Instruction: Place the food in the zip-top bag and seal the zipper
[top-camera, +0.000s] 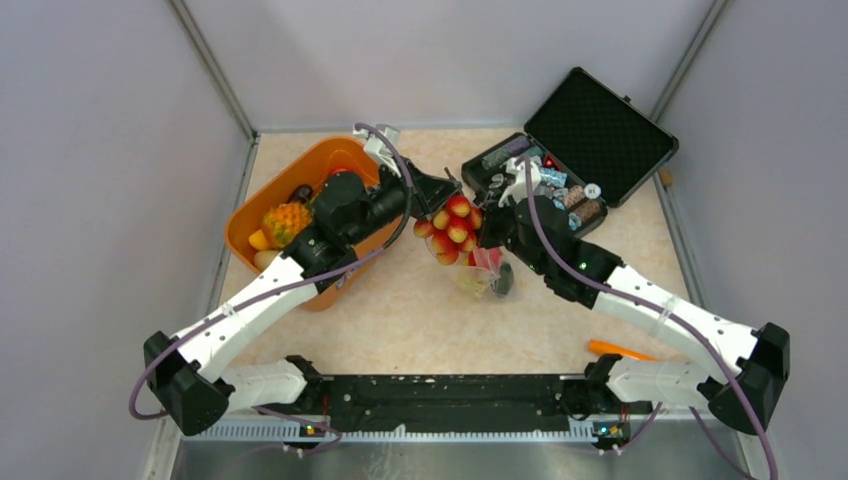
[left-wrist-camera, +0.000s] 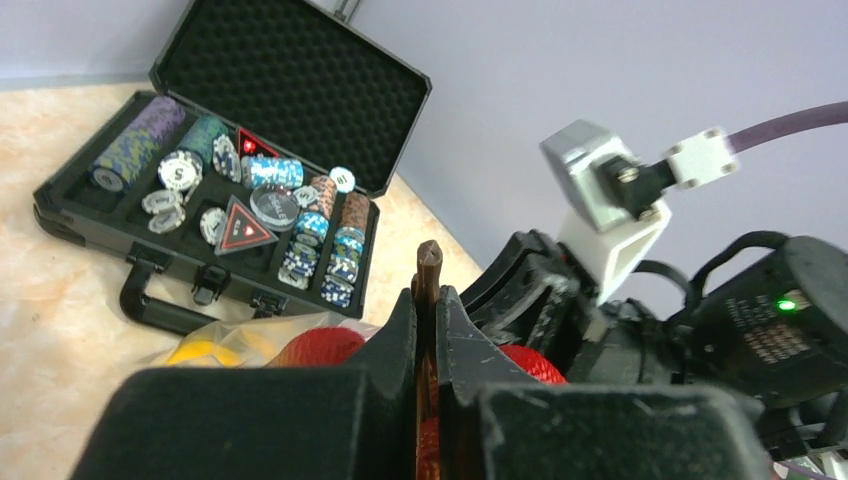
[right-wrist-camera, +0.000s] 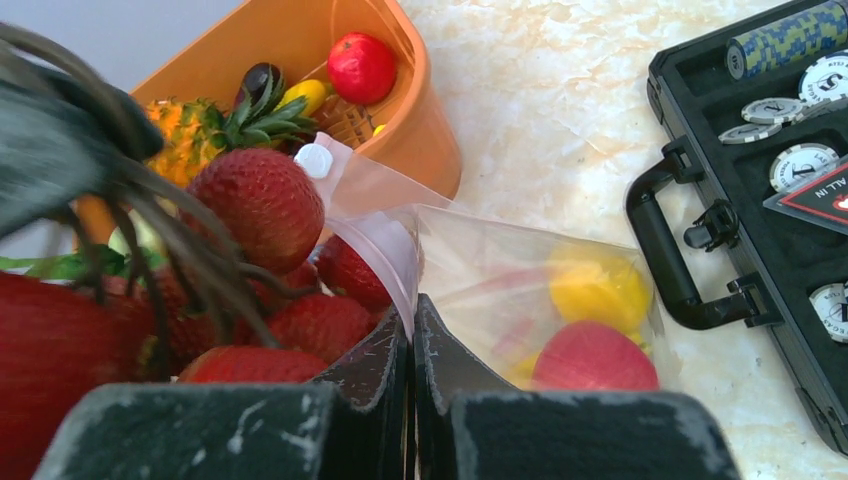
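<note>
Left pincer (left-wrist-camera: 428, 300): right up close in its own camera, clenched tight on a thin brown stem (left-wrist-camera: 429, 262) that sticks up between the two fingers.
Strawberry bunch (top-camera: 452, 228): a clump of red toy strawberries on that stem, held up off the worktop in the middle of the scene.
Right pincer (right-wrist-camera: 411, 320): squeezed tight on the top edge of the bag (right-wrist-camera: 490, 250), facing the left pincer.
Bag: clear and crinkly, in the middle of the worktop, hanging down from the right pincer, between the basket and the black case.
Pink strip (right-wrist-camera: 385, 235): runs along the bag's top edge, just beside the strawberries. I cannot tell if any berry is past it.
Inside the bag: a yellow piece (right-wrist-camera: 597, 290) and a red piece (right-wrist-camera: 595, 358), low down, close together.
Basket (right-wrist-camera: 425, 90): orange, left of the bag, under the left arm. It holds a pineapple (top-camera: 287, 220), a red round fruit (right-wrist-camera: 362, 67) and some small bits.
Black case (top-camera: 598, 128): at the back right, lid up, with rows of chips (left-wrist-camera: 300, 215) in its tray.
Worktop (top-camera: 400, 320): pale and marbled.
Orange thing (top-camera: 620, 350): lies on the worktop near the right arm's base, well apart from the bag. I cannot tell what it is.
</note>
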